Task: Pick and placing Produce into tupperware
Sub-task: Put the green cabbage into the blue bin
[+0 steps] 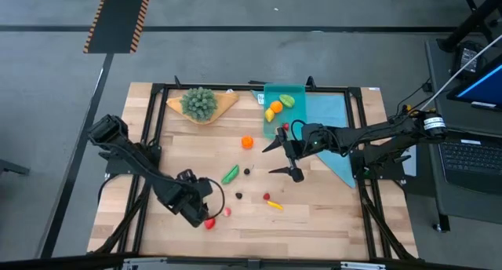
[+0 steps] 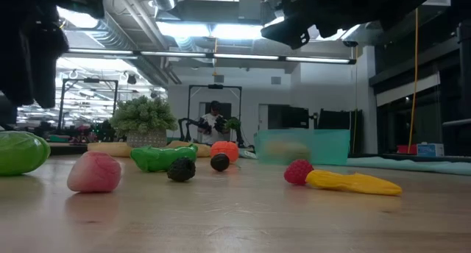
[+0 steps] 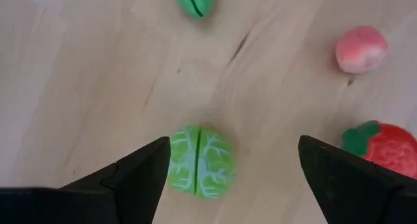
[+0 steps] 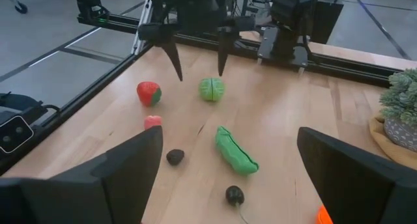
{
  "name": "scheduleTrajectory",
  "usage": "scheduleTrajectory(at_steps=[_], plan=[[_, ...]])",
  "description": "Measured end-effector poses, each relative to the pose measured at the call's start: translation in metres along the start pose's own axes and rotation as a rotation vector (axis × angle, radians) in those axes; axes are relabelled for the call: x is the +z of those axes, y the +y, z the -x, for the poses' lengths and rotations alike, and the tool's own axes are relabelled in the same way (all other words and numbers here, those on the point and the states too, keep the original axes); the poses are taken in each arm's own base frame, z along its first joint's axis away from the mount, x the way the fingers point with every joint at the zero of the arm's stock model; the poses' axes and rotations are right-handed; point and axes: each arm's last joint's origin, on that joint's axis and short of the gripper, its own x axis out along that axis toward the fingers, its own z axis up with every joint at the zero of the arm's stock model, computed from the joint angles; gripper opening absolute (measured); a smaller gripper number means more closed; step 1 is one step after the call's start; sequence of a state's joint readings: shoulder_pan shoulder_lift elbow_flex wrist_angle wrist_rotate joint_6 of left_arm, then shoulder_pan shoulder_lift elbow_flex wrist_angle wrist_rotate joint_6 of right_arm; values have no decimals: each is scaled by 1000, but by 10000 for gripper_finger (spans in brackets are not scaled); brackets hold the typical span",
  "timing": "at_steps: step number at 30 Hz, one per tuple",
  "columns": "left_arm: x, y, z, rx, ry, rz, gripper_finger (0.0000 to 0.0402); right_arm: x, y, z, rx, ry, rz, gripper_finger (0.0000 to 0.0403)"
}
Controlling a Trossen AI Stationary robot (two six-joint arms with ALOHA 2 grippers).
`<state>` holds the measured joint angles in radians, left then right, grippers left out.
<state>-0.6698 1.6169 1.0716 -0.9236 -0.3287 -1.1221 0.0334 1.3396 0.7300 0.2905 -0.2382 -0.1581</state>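
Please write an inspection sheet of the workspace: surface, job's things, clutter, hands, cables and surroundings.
Surface: wooden table, light-blue cloth at the far right.
Job's things: teal tupperware holds orange and green pieces; green pea pod, orange piece, yellow piece, strawberry, pink piece, green cabbage and dark pieces lie on the wood.
Clutter: bushy plant on a tan cloth.
Hands: left hand open above the cabbage; right hand open above mid-table.
Cables: yellow cable hanging at the right.
Surroundings: laptop at the right; a person far behind.
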Motion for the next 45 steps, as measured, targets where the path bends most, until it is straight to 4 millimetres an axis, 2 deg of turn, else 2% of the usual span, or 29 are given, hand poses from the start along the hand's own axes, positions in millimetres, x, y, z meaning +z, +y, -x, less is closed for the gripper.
scheduleTrajectory(at_steps=[8, 17, 29, 38, 45], plan=[[-6, 12, -18, 28, 77, -1, 328, 0, 0, 0, 0, 1, -21, 355], [-17, 19, -38, 19, 76, 3, 328, 0, 0, 0, 0, 1, -21, 355], [-19, 20, -41, 17, 74, 3, 328, -1, 0, 0, 0, 2, -24, 355], [-25, 24, -55, -24, 50, -11, 328, -1, 1, 0, 5, 6, -23, 355], [-25, 24, -55, -22, 45, -102, 328, -1, 2, 0, 7, 5, -22, 355]])
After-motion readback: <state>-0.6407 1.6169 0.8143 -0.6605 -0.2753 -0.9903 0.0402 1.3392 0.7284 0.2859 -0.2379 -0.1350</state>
